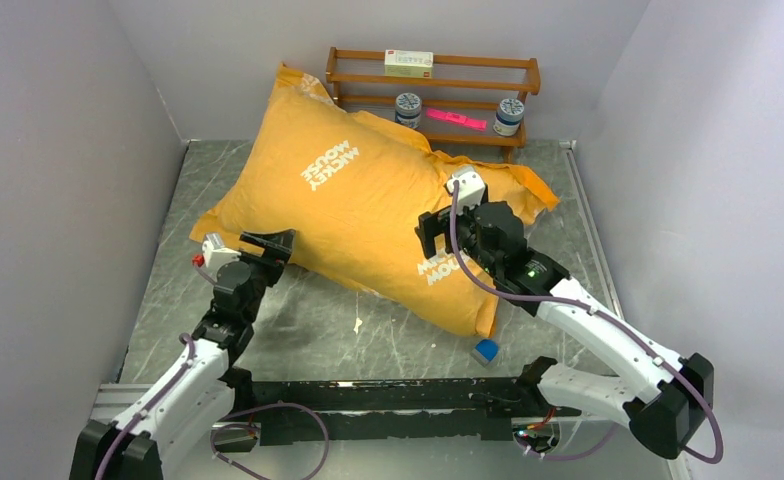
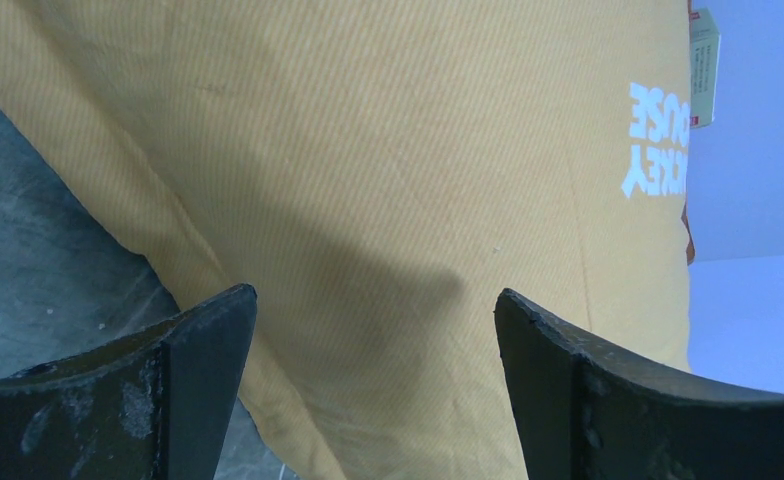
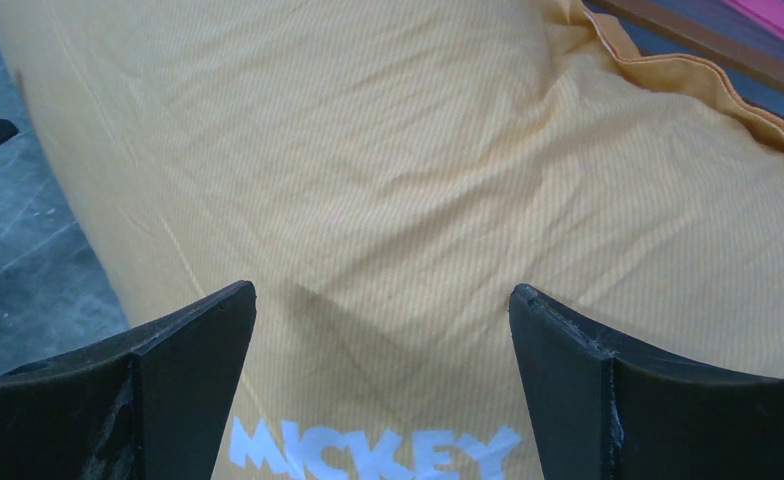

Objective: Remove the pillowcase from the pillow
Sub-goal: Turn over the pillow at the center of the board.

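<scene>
The orange-yellow pillowcase [image 1: 368, 205] with white "MICKEY MOUSE" lettering lies stuffed and plump across the table, tilted from far left to near right. The white pillow is hidden inside it. My left gripper [image 1: 268, 242] is open at the pillowcase's near-left edge; in the left wrist view the orange fabric [image 2: 388, 180] fills the space beyond my spread fingers [image 2: 203, 340]. My right gripper [image 1: 430, 232] is open over the pillowcase's right part, just above the lower lettering; the right wrist view shows fabric [image 3: 388, 180] between its fingers [image 3: 203, 340], with nothing gripped.
A wooden rack [image 1: 433, 85] stands behind the pillowcase at the back wall, holding a small box [image 1: 408, 63], two jars [image 1: 408, 106] and a pink item [image 1: 456, 119]. A small blue-and-white object [image 1: 485, 351] lies by the pillowcase's near corner. Grey walls enclose the marble-patterned table [image 1: 298, 325].
</scene>
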Controlling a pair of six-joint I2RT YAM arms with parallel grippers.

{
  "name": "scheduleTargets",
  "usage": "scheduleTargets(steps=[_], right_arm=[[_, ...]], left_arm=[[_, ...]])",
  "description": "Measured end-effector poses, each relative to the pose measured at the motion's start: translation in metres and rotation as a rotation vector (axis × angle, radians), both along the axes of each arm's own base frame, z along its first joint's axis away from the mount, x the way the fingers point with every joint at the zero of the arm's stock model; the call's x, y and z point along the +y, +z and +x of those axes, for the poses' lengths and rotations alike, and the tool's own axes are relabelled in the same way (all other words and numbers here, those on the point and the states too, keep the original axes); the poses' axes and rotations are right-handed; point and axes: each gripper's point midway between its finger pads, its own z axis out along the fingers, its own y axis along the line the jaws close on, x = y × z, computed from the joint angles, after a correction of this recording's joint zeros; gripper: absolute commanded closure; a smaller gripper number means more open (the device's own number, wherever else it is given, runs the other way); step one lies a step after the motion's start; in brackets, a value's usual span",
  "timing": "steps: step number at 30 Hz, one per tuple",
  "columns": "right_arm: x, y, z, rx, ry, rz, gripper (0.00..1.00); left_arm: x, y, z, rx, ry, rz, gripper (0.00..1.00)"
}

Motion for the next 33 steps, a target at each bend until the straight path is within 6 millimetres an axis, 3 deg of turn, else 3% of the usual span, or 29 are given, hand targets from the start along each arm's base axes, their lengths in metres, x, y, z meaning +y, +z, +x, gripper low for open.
scheduleTargets(steps=[10, 15, 19, 25, 33], right_arm=[[-0.002, 0.017, -0.011, -0.031, 0.022, 0.055, 0.00], [-0.006, 0.025, -0.015, -0.047, 0.022, 0.070, 0.00], [-0.008, 0.026, -0.018, -0.047, 0.021, 0.069, 0.00], [-0.011, 0.026, -0.021, -0.045, 0.019, 0.067, 0.00], [-0.018, 0.026, -0.027, -0.037, 0.011, 0.059, 0.00]], left_arm=[[-0.012, -0.022, 0.019, -0.022, -0.023, -0.057, 0.09], [-0.020, -0.022, 0.030, -0.054, -0.044, -0.085, 0.14], [-0.024, -0.019, 0.038, -0.088, -0.054, -0.100, 0.35], [-0.028, -0.016, 0.046, -0.125, -0.063, -0.117, 0.94], [-0.027, -0.003, 0.045, -0.173, -0.070, -0.090, 0.95]])
